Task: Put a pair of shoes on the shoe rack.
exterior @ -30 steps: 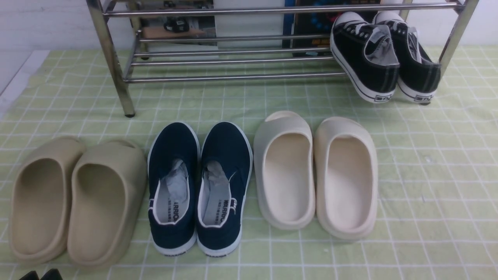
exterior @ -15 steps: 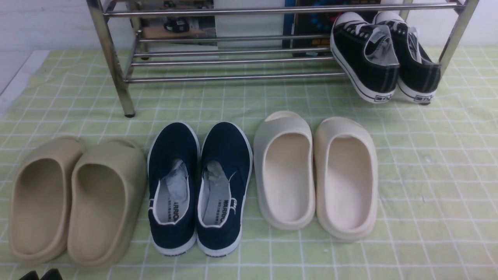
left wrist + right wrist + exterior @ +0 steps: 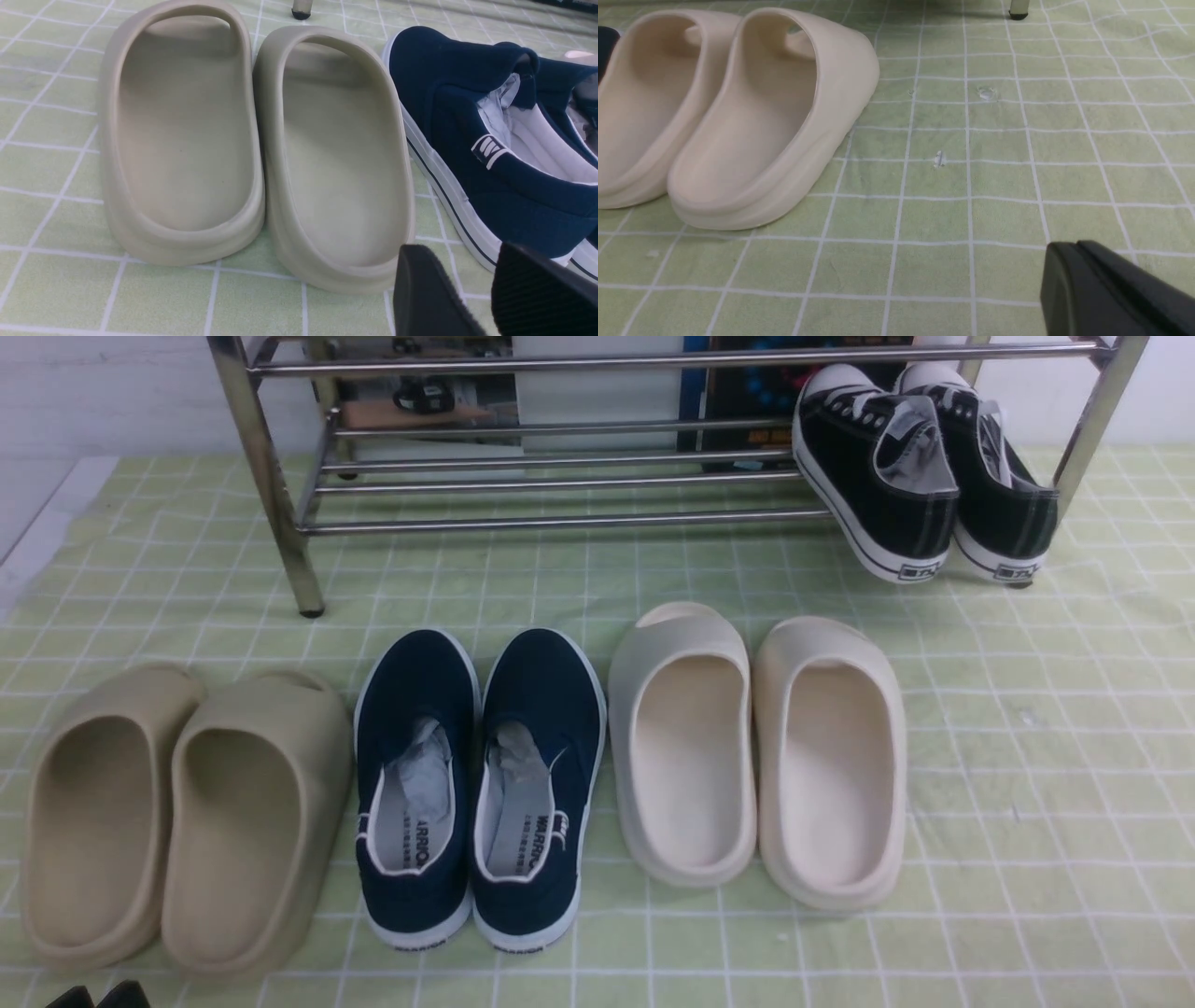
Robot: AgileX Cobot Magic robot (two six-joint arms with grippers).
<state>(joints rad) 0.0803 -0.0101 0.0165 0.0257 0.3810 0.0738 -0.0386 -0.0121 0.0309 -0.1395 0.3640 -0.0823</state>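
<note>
The pair of black canvas sneakers, one point(image 3: 878, 476) beside the other point(image 3: 1004, 495), rests at the right end of the chrome shoe rack point(image 3: 560, 521). Their white toes point to the back and their heels hang down over the front rail. My left gripper point(image 3: 467, 268) is open with a narrow gap and empty, low over the cloth in front of the tan slides. Its tips just show at the bottom left of the front view point(image 3: 98, 997). My right gripper point(image 3: 1069, 254) is shut on nothing, low over bare cloth, right of the cream slides.
On the green checked cloth point(image 3: 1027, 803) in front of the rack stand tan slides point(image 3: 177, 812), navy slip-ons point(image 3: 481, 784) and cream slides point(image 3: 761, 747) in a row. The rack's front left leg point(image 3: 280, 523) stands behind the tan slides.
</note>
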